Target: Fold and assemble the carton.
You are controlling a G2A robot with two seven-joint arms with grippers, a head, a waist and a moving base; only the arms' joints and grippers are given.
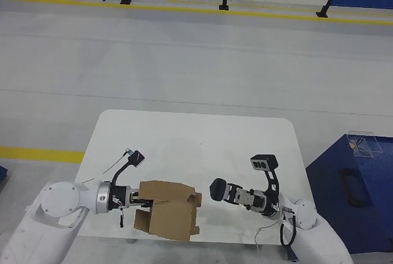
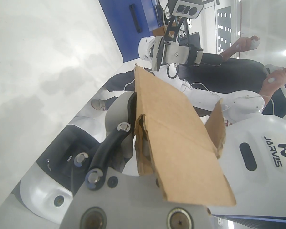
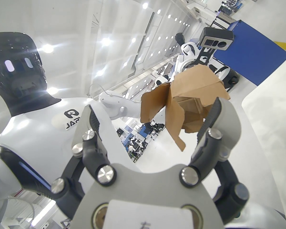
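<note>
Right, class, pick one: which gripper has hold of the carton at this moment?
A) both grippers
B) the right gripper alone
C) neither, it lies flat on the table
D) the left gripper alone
D: the left gripper is shut on the carton, while the right gripper is open and apart from it.

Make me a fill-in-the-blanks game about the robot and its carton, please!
1. The left gripper is shut on the brown ___.
2. The right gripper is apart from it, with its jaws ___.
3. The table under both arms is ___ in colour.

Missing words: carton; open; white.
</note>
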